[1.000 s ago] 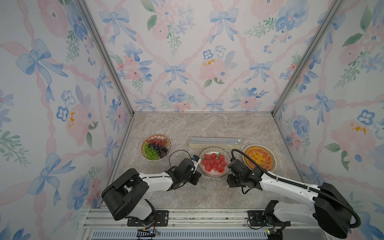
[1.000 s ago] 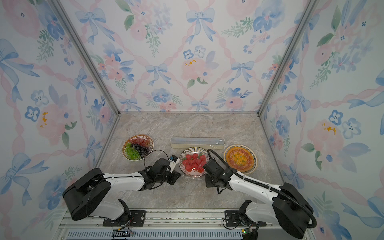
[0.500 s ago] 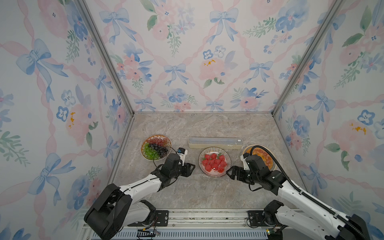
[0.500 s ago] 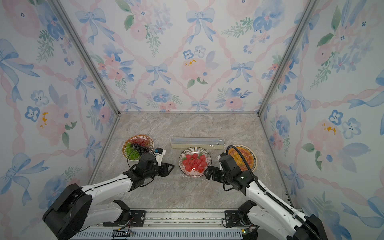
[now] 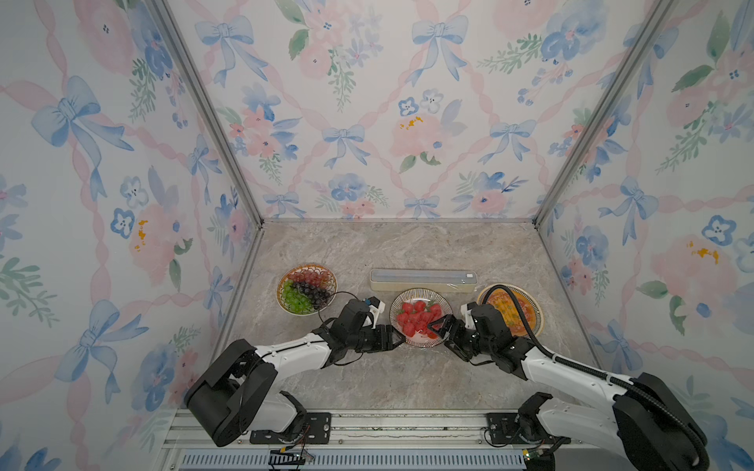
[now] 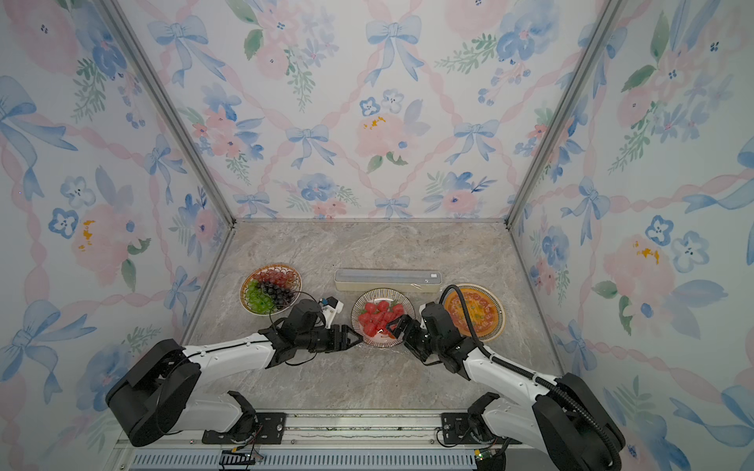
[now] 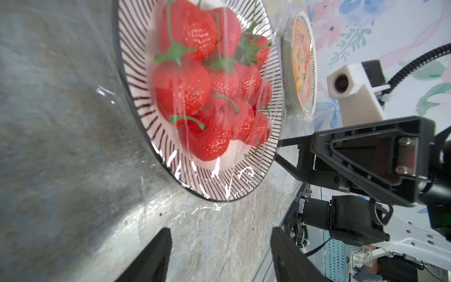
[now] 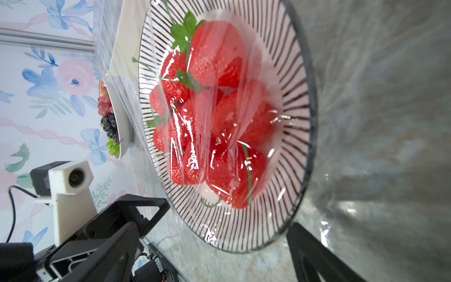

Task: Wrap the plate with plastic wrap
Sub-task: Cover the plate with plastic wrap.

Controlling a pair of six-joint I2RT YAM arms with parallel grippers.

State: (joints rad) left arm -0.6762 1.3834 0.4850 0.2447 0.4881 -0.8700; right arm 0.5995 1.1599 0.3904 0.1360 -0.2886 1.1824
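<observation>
At the left of the bench [image 5: 408, 253], a plate of grapes [image 5: 307, 288] is seen in both top views. Next, the left claw [image 5: 395, 336] is held low just beside the near left rim of the striped plate [image 5: 442, 302] of strawberries [image 5: 418, 318]. In its own wrist view its fingers [image 7: 156, 256] are parted, with only bench and a loose edge of film between them, and nothing is gripped. The plastic wrap [image 8: 219, 136] is laid over the strawberries and spills onto the bench around the plate (its glossy creases are plain in the wrist views, barely traceable from above). Its cream box [image 5: 422, 280] lies just behind the plate. The right claw [image 5: 442, 334] is spread wide at the plate's near right rim, empty. Furthest right, a plate of orange food [image 5: 530, 316] is partly covered by the right arm [image 5: 571, 367].
</observation>
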